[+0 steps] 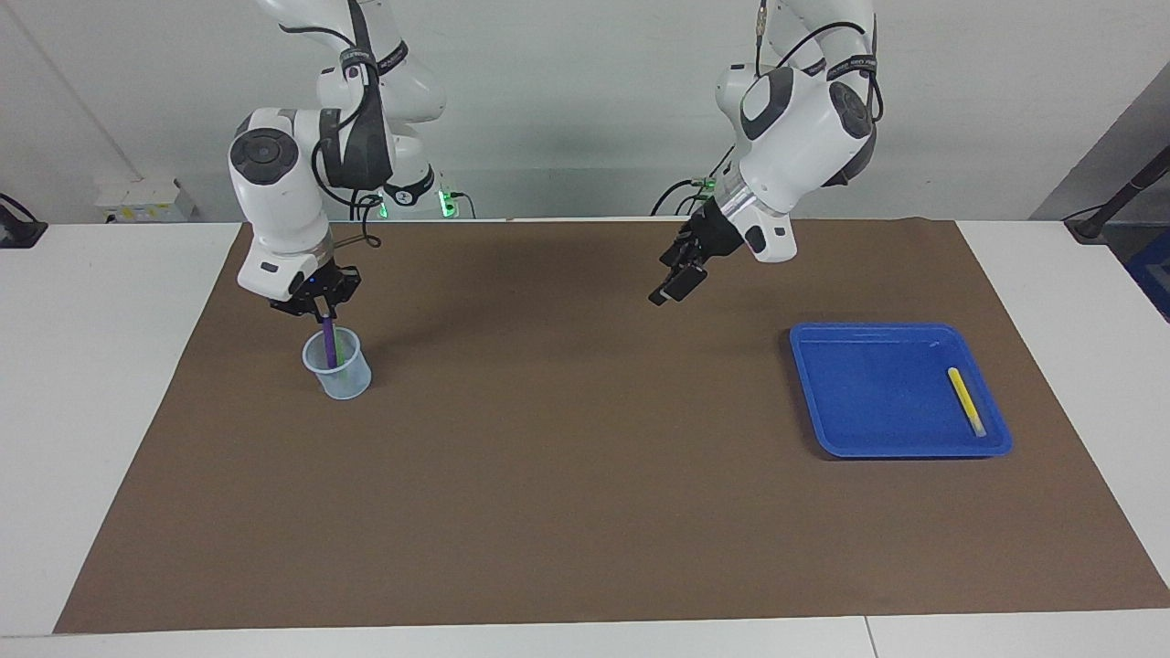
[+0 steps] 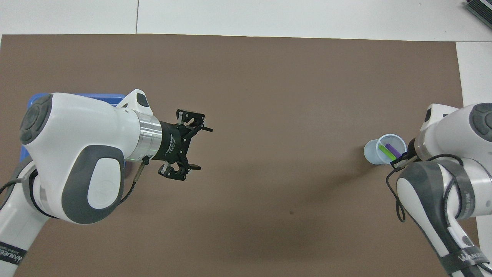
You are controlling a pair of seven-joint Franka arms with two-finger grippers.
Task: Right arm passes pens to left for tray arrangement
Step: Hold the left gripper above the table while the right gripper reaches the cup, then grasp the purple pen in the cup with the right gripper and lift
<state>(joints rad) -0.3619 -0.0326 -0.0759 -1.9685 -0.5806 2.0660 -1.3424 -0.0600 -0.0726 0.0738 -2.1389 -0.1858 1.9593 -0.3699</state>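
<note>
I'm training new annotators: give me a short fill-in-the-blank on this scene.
1. The right gripper is shut on the ____ pen.
2. The yellow pen lies in the blue ____.
3. The green pen stands in the ____.
4. The left gripper's fingers are ____.

Missing: purple; tray; cup; open
</note>
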